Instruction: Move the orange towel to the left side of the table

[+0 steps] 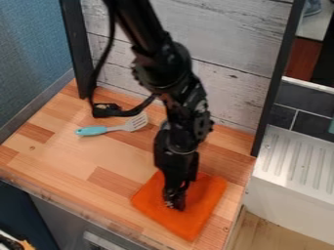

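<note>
The gripper [174,201] hung down over the orange towel [190,222], which lay at the front right of the table [72,161]; one could not tell how wide the gripper stood.

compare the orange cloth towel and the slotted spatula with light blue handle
The orange cloth towel is one colour; the slotted spatula has a light blue handle and a pale head. The towel is broad and squarish, the spatula long and narrow. The towel lies beneath the black gripper, the spatula apart from it. Both rest on the wooden table.
</note>
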Robot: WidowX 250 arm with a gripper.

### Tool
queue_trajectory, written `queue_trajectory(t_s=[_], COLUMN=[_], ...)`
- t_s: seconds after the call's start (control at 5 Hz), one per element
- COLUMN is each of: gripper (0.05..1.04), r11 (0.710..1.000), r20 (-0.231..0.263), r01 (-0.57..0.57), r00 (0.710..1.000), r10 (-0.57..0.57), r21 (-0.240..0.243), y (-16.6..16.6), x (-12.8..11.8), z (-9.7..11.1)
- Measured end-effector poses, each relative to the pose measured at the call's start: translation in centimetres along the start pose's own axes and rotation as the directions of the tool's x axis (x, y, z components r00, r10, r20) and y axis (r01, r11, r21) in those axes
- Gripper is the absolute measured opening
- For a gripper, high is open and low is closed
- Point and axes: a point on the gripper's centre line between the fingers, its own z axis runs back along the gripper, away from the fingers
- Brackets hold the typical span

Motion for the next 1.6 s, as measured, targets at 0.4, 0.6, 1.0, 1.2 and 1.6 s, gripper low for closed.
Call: queue_trajectory(t_s=[0.4,0.6,1.0,1.2,1.6], gripper=[1.001,1.001,1.001,1.001,1.0], r11=[0.988,0.966,0.9,0.853,0.779], r20=[0.028,0.066,0.191,0.183,0.142], r01=[-0.155,-0.258,-0.436,-0.52,-0.626], r00=[0.988,0.964,0.885,0.843,0.774], r10=[0.155,0.256,0.424,0.507,0.617], r21=[0.016,0.02,0.022,0.032,0.032], y=[0.0,-0.3,0.9,1.3,-0.7], x=[4.7,7.2,12.7,15.6,19.8], z=[-0.2,-0.3,-0.2,-0.2,-0.5])
